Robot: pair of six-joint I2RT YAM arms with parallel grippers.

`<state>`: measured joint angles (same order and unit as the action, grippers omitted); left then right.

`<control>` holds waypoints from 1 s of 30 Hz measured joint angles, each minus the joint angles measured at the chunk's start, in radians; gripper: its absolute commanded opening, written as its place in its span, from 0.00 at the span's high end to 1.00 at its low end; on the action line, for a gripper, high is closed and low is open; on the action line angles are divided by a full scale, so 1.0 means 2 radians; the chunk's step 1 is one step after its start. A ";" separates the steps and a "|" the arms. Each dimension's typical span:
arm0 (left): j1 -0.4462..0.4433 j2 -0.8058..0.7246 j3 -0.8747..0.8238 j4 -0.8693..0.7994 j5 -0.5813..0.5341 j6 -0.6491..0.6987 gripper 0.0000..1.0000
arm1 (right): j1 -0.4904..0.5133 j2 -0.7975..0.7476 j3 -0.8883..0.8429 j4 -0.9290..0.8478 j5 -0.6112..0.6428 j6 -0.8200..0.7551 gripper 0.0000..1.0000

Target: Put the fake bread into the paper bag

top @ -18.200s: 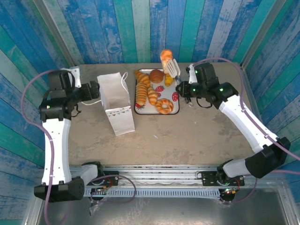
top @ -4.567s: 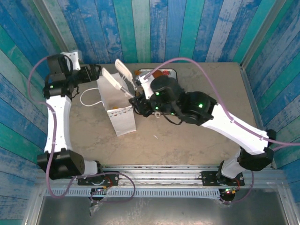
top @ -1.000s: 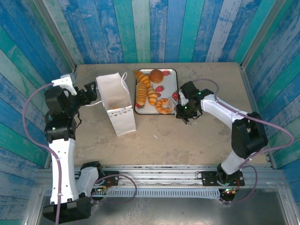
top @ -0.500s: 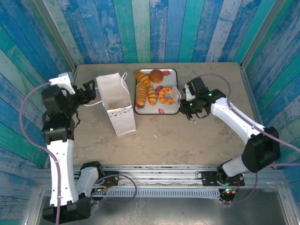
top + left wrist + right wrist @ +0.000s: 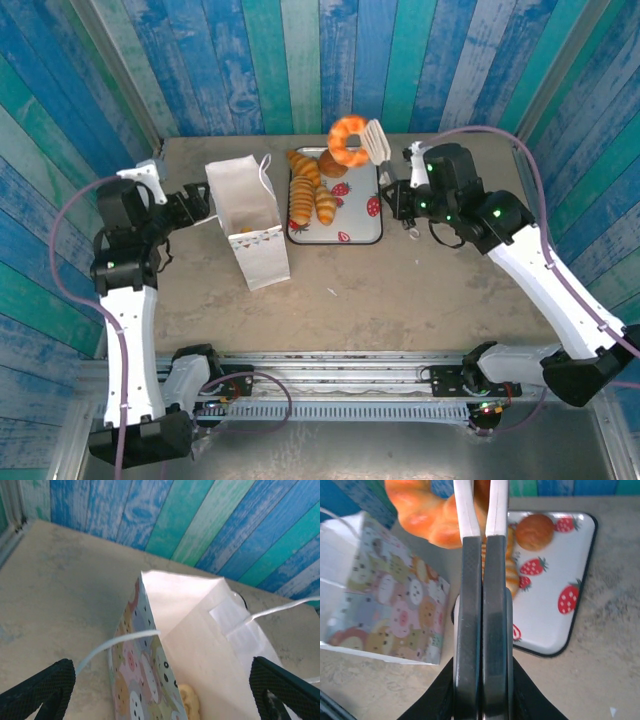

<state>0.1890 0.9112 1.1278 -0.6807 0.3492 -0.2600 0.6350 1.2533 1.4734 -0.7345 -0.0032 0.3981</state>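
- Right claw (image 5: 372, 143) clenched on a pair of tongs, their tips pinching the ring doughnut (image 5: 349, 140) at its edge. The doughnut is lifted clear of the worktop (image 5: 430, 290).
- Top view: doughnut hangs over the 12 o'clock end of the tray (image 5: 335, 241).
- Right wrist view: tongs' arms pressed flat together, no gap visible between them. The doughnut (image 5: 430, 515) sits at 11 o'clock of the tips.
- On the tray: croissants (image 5: 325, 205) along the 9 o'clock half. Round bun (image 5: 333, 163) at the 12 o'clock end, partly hidden by the doughnut.
- Paper bag (image 5: 245, 220) upright on the worktop, mouth open, just beside the tray at its 9 o'clock. Cannot tell whether the two touch.
- Left claw (image 5: 190, 205) released, jaws spread wide, at 9 o'clock of the bag and level with its top.
- Left wrist view: the bag mouth (image 5: 200, 645) lies between and ahead of the two pads (image 5: 40, 690). Neither pad touches paper.
- One cord handle (image 5: 125, 639) arcs toward the left pad; contact cannot be told.
- Inside the bag, one golden piece (image 5: 189, 700) lies low down.
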 measured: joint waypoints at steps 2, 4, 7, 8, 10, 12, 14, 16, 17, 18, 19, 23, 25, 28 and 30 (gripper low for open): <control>0.000 0.013 -0.005 -0.001 0.016 -0.001 0.11 | 0.027 0.001 0.018 0.001 0.015 -0.002 0.94; 0.000 0.024 -0.009 -0.001 0.030 -0.002 0.13 | 0.055 0.002 0.035 0.002 0.031 -0.005 0.94; 0.000 0.032 -0.015 0.001 0.046 -0.004 0.15 | 0.097 0.006 0.054 0.015 0.057 -0.009 0.95; 0.000 0.032 -0.019 0.004 0.050 -0.005 0.16 | 0.109 0.009 0.058 0.021 0.064 -0.010 0.95; 0.000 0.033 -0.027 0.007 0.057 -0.007 0.19 | 0.134 0.019 0.068 0.035 0.079 -0.013 0.95; 0.000 0.035 -0.037 0.012 0.063 -0.009 0.22 | 0.158 0.035 0.080 0.046 0.093 -0.016 0.95; 0.000 0.037 -0.048 0.017 0.066 -0.010 0.26 | 0.181 0.057 0.095 0.053 0.105 -0.022 0.95; 0.000 0.039 -0.061 0.020 0.068 -0.012 0.29 | 0.200 0.080 0.109 0.059 0.116 -0.028 0.95; 0.000 0.039 -0.067 0.022 0.070 -0.013 0.32 | 0.210 0.092 0.115 0.061 0.120 -0.031 0.95; 0.000 0.039 -0.072 0.022 0.070 -0.013 0.33 | 0.218 0.102 0.119 0.063 0.126 -0.036 0.95; 0.000 0.039 -0.076 0.024 0.071 -0.014 0.35 | 0.225 0.111 0.123 0.064 0.131 -0.040 0.95; 0.000 0.039 -0.079 0.030 0.072 -0.014 0.42 | 0.246 0.142 0.144 0.059 0.153 -0.055 0.95; 0.000 0.038 -0.079 0.033 0.072 -0.013 0.43 | 0.252 0.152 0.155 0.055 0.162 -0.060 0.95; 0.000 0.037 -0.079 0.034 0.071 -0.013 0.45 | 0.259 0.160 0.164 0.052 0.175 -0.063 0.95; 0.000 0.034 -0.079 0.034 0.070 -0.012 0.46 | 0.262 0.165 0.167 0.046 0.185 -0.063 0.95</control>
<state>0.1890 0.9798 0.9691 -0.6136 0.4885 -0.2848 1.1591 1.5826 1.8072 -0.6418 0.3660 0.2718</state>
